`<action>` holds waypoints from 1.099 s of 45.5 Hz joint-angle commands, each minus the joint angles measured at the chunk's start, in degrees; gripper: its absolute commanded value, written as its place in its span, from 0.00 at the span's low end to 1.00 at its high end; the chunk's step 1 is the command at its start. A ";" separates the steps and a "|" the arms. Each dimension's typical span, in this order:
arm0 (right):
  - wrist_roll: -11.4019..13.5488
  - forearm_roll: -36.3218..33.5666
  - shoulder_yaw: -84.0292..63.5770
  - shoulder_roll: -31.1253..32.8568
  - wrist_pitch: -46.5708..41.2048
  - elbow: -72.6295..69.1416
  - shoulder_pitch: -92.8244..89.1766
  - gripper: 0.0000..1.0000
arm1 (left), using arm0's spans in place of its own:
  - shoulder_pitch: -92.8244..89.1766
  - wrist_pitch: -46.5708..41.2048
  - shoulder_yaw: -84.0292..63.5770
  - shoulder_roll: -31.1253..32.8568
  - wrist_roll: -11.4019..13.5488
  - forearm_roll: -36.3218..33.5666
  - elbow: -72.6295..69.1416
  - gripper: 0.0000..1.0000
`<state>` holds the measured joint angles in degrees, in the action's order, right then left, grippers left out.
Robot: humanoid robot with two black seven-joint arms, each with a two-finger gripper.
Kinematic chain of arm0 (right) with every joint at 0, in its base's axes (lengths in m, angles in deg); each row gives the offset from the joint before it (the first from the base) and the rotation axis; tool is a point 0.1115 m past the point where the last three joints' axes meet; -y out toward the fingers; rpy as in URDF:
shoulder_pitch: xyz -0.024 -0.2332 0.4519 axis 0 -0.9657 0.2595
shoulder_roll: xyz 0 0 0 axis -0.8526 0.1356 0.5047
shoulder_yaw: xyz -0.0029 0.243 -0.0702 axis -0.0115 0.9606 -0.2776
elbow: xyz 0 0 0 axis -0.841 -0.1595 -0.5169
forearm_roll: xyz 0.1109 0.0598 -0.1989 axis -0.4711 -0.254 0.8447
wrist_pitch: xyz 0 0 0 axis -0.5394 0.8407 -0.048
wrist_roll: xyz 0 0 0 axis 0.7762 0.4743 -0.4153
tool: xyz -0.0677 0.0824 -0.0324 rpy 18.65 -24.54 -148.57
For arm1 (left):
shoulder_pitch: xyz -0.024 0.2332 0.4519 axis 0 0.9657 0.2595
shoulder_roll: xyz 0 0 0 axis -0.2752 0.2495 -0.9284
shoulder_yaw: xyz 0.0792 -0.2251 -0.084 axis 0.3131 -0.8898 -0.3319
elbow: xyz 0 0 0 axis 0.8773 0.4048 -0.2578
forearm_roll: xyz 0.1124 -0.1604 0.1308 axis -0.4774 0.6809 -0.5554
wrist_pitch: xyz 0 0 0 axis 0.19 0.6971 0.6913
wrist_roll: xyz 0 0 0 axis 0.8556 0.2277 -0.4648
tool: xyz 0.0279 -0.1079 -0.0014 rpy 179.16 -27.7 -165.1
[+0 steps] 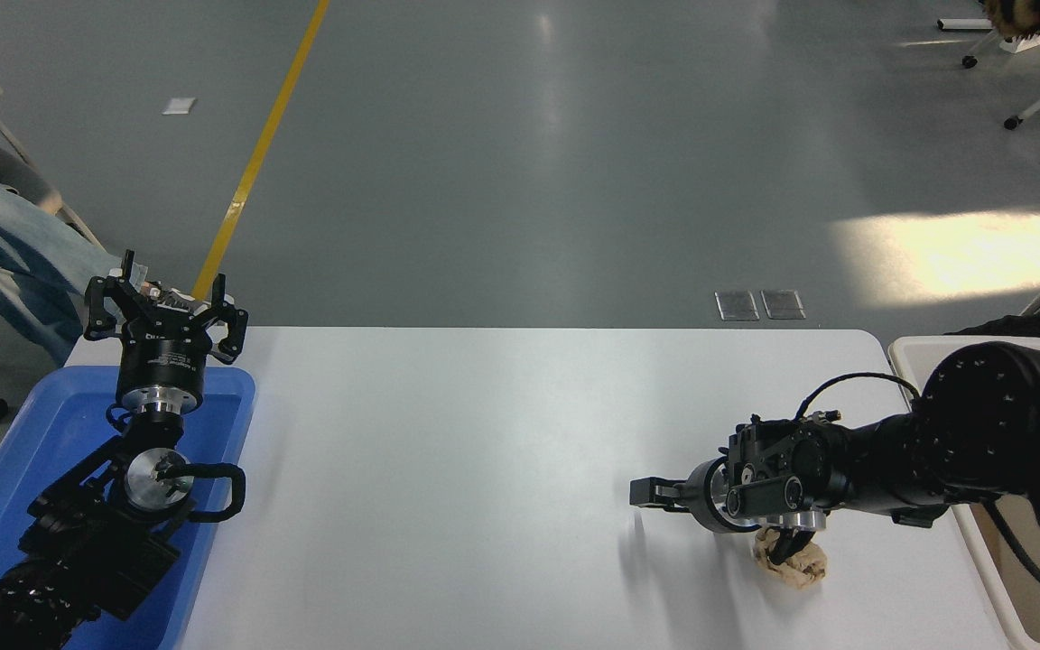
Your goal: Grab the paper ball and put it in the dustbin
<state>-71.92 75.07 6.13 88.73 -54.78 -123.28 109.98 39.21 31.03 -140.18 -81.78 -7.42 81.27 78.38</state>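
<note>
1. Head view: right gripper (789, 547) is low on the near-right part of the white table (484, 433), wrist rolled so one finger sticks out left toward 770,548 and another dips into the paper ball (791, 560).
2. Right gripper's grip: can't tell. One dark finger tip is on or in the ball's top, the rest is hidden under the wrist body. No basis to call it clamped or slack.
3. Ball sits on the table just below the wrist, near the front-right edge. Dustbin (908, 357) is just beside it to the right, off the table edge, mostly hidden by the right arm.
4. Step in hand, my read: securing the ball. Get fingers on opposite sides of the wad, not just poking the top, then squeeze until it stops compressing and lift straight up.
5. The lift must clear the bin's thick rim before swinging right.
6. Materials: ball is tan crumpled paper, wrinkled, irregular, light and squashy; likely to roll if nudged. Bin is smooth cream plastic, rounded corner. Table is matte white.
7. Left gripper (165, 302) is parked over the blue tray (51, 433) at lower left, fingers spread, holding nothing.
</note>
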 commanded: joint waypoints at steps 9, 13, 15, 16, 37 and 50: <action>0.01 0.32 -0.24 5.89 -14.68 -18.90 29.17 1.00 | 0.01 -0.01 0.04 -0.02 0.00 0.05 0.00 0.99; 0.01 0.67 -0.07 9.49 -20.57 -21.01 35.41 1.00 | 0.01 -0.01 0.13 -0.02 0.00 0.05 0.00 0.99; -0.07 0.93 0.46 11.95 -24.08 -21.80 38.14 1.00 | 0.01 -0.01 0.13 -0.02 0.00 0.05 0.00 0.99; 0.01 1.20 0.63 13.18 -25.93 -21.98 39.54 1.00 | 0.01 -0.01 0.13 -0.02 0.00 0.05 -0.09 0.99; 0.01 14.02 1.34 29.01 -47.04 -23.47 54.32 1.00 | 0.01 -0.10 0.13 -0.02 0.09 0.05 0.00 0.99; 0.10 23.26 -1.65 33.75 -47.04 -27.96 56.43 1.00 | 0.01 -0.01 0.13 -0.11 0.09 0.05 0.00 0.99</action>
<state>-71.90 92.20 6.19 117.73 -100.37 -147.73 163.67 39.22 30.99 -140.05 -81.87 -7.34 81.33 78.37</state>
